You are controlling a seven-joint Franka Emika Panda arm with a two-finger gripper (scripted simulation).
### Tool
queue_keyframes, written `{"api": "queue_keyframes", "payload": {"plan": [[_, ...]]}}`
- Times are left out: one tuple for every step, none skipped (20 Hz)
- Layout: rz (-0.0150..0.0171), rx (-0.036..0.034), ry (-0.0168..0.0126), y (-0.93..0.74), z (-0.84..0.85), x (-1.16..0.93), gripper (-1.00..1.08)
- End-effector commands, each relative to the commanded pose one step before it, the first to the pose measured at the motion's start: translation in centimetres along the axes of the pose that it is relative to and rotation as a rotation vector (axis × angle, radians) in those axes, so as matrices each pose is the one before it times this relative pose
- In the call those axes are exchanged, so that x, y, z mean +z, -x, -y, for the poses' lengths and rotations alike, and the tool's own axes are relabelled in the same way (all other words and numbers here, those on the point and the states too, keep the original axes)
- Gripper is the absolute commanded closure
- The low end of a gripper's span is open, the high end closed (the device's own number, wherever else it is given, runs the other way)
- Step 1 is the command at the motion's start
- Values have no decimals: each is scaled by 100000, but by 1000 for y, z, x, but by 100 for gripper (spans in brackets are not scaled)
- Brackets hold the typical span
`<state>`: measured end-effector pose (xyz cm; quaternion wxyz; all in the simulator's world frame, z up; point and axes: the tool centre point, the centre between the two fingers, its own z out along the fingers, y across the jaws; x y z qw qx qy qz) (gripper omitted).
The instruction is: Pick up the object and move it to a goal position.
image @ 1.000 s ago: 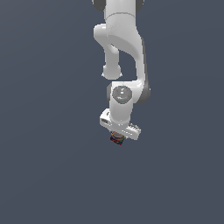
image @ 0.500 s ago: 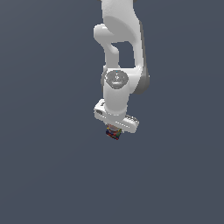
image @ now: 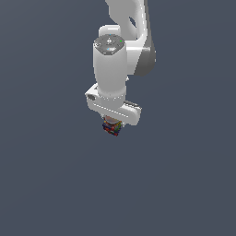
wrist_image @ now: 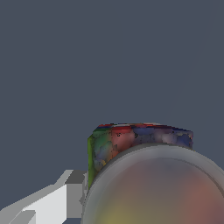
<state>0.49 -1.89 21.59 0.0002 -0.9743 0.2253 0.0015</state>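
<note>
The object [image: 112, 127] is a small dark boxy item with red, blue, green and yellow patches. In the exterior view it hangs just under my white gripper [image: 113, 125], which is shut on it and holds it above the grey ground. In the wrist view the object [wrist_image: 131, 140] fills the lower part of the picture, with its rounded grey-tan top [wrist_image: 157, 188] closest to the camera. One white and grey finger [wrist_image: 65, 197] shows beside it; the other finger is hidden behind the object.
The white arm [image: 115, 60] reaches down from the top of the exterior view. Plain dark grey ground [image: 46, 184] lies all around. No other objects or goal marker show.
The arm has lifted and swung toward the camera, so the gripper and object look larger and higher. The object stays in the gripper.
</note>
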Motion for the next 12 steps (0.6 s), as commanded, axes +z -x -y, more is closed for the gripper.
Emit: {"api": "queue_keyframes", "payload": {"plan": [[-256,-21,-72,-204,-655,-2189,108],[0,0,0,-75,-215,-656,108],[0,0,0,-72,-191,-587,108],[0,0,0,-67,-168,-520,108],[0,0,0,-62,-146,-454,108],[0,0,0,-56,-125,-390,108],[0,0,0,-49,-104,-328,108],[0,0,0,-42,-84,-266,108],[-38,-31,48,-16,-34,-217,108],[0,0,0,-24,-46,-147,108],[0,0,0,-15,-27,-88,108],[0,0,0,-5,-9,-29,108]]}}
